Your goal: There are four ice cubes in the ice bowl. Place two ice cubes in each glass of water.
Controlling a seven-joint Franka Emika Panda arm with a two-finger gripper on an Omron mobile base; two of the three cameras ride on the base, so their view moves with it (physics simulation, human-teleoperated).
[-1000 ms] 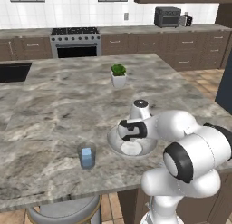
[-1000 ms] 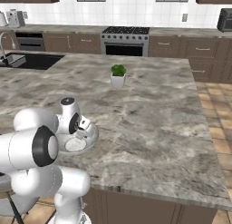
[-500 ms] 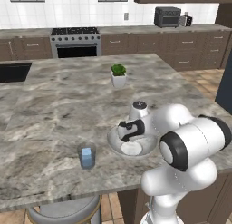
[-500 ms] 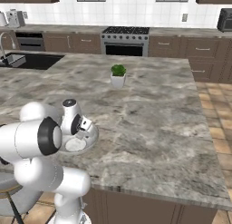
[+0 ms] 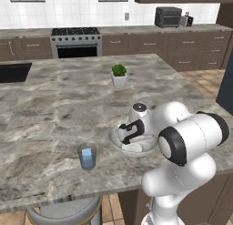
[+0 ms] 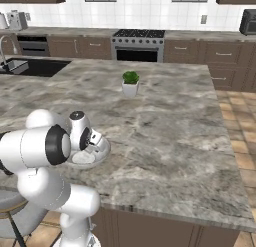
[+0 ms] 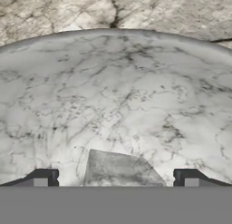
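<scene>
The grey ice bowl (image 5: pixel 113 136) sits on the marble island near its front edge, and its rim (image 7: pixel 113 32) arcs across the hand view. My gripper (image 5: pixel 129 136) reaches down into the bowl (image 6: pixel 105 149), open. In the hand view its fingertips (image 7: pixel 43 177) stand wide apart on either side of a pale translucent ice cube (image 7: pixel 118 168), not touching it. Pale ice (image 5: pixel 132 147) lies on the bowl's floor under the hand. A glass of water (image 5: pixel 87 156) stands to the left of the bowl.
A small white pot with a green plant (image 5: pixel 119 76) stands further back on the island (image 5: pixel 54 105). The island's front edge runs just below the bowl and glass. A stool top (image 5: pixel 63 213) shows under the edge. Stove and cabinets line the back wall.
The arm's elbow has swung up and outward while the hand stayed over the bowl, shifting only slightly. The jaws have stayed wide open.
</scene>
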